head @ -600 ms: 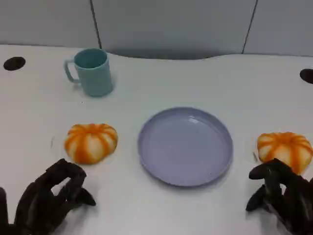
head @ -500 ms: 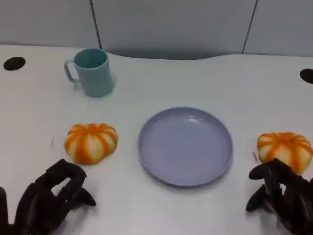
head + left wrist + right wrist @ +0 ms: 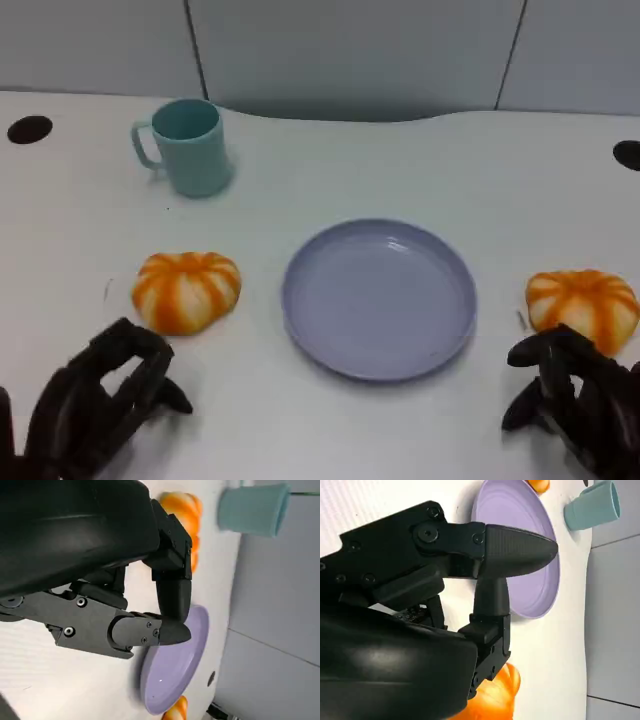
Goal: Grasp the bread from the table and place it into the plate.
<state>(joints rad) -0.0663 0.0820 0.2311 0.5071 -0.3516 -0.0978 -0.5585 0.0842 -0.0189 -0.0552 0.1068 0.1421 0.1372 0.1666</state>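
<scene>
Head view: a white worktop (image 3: pixel 420 160) runs across the scene, and at its centre sits a shallow lavender plate (image 3: pixel 379 298) with nothing in it. Two round orange-and-white striped breads lie to either side of the plate. The left bread (image 3: pixel 186 290) is at about nine o'clock from the plate, a little apart from its rim. The right bread (image 3: pixel 583 308) is at about three o'clock, also a little apart. A teal mug (image 3: pixel 189 146) stands at roughly eleven o'clock from the plate, well back.

The left hand (image 3: pixel 95 405) hangs low near the front edge, its black fingers curled loosely with gaps between them and nothing in them. The left bread lies at about one o'clock from it, near but not touching.

The right hand (image 3: pixel 575 405) is in the same loose curl and holds nothing. The right bread lies at twelve o'clock from it, just beyond the fingertips (image 3: pixel 522 355), closer than the left pair. In the right wrist view that bread (image 3: pixel 492 695) shows orange close beside the black shell.

Both breads are round, so neither has a long axis to line up with. The right hand looks the better placed, needing a short forward reach.
</scene>
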